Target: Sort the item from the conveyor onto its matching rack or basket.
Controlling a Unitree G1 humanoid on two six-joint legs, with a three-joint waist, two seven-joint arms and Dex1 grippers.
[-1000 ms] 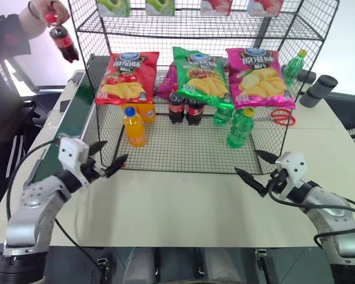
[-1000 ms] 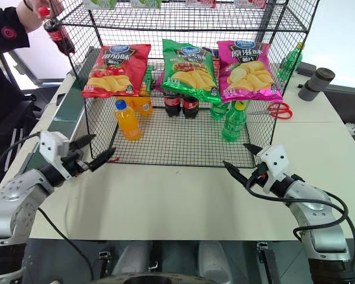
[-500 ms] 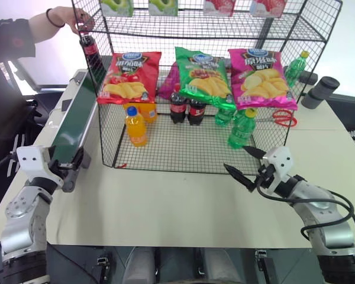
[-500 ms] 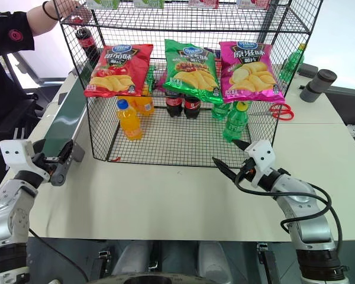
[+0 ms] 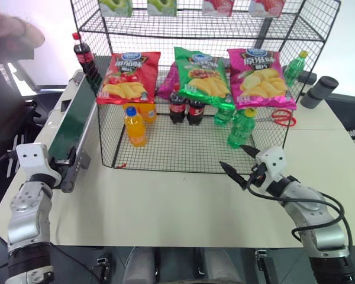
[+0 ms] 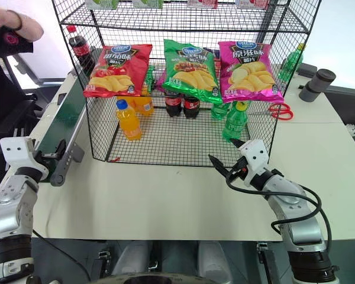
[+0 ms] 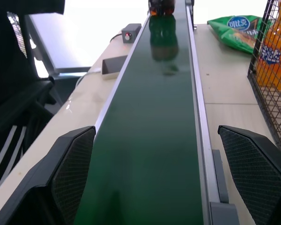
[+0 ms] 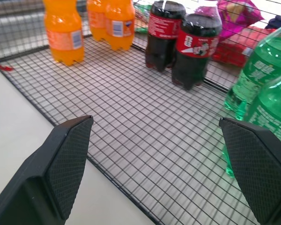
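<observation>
Waiting step: cola bottle [image 5: 83,53] stands upright at the far end of the conveyor [image 5: 71,127]; we hold left gripper [image 7: 157,180] spread wide at its near end, right gripper [image 5: 235,161] spread wide at the rack's front right; next we must grasp the bottle.

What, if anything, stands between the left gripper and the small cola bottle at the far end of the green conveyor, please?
Nothing visible does. The left gripper is open at the near end of the dark green conveyor belt, and bare belt runs from it up to the small red-capped cola bottle standing at the far end.
</observation>
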